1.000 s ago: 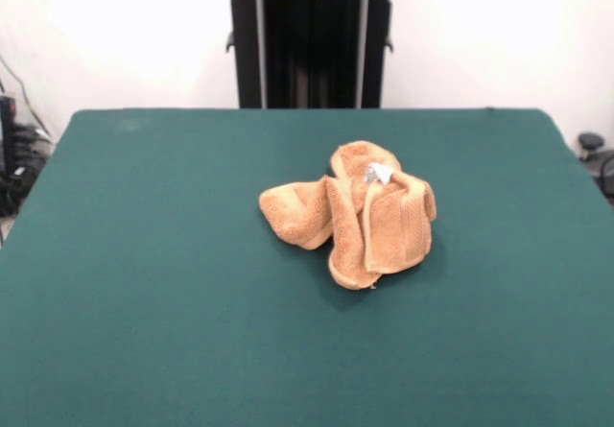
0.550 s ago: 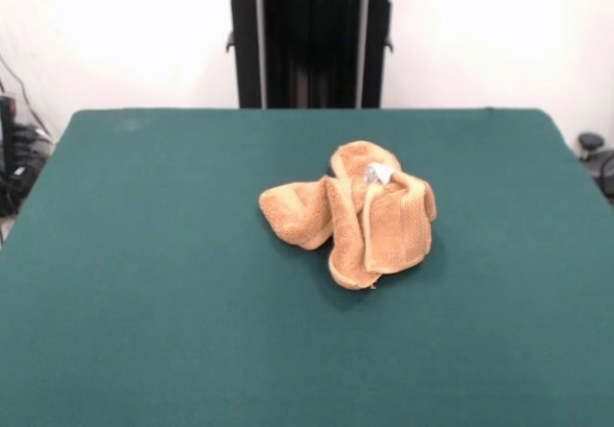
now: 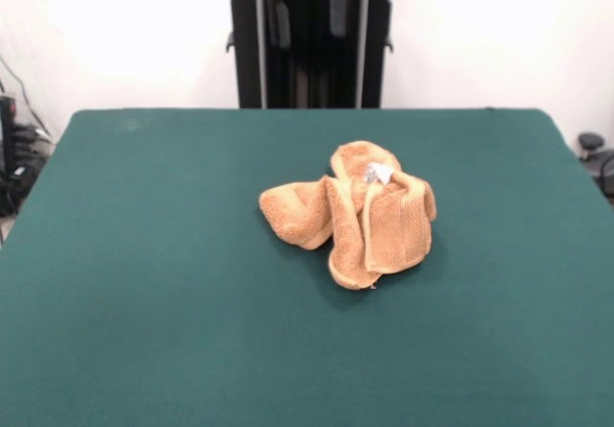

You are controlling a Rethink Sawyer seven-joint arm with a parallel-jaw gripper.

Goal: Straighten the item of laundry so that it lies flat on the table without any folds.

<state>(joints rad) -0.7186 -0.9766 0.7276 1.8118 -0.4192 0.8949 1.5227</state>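
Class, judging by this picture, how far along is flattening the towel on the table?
Nothing is done: the orange-tan terry-cloth towel lies crumpled in folds on the dark green felt table. In hand: the open black gripper hangs high above, touching nothing. All the unfolding is left.

You see the table (image 3: 144,283) filling the lower two thirds of the frame, its far edge running across well above the middle. On it, slightly right of centre, lies the towel (image 3: 350,214) in a crumpled heap, with folds piled over one another. Its tag (image 3: 378,173) sits on top, toward the heap's upper right. At the top centre of the frame, well above and behind the towel, the gripper (image 3: 309,24) hangs with its two fingers (image 3: 280,26) parted.
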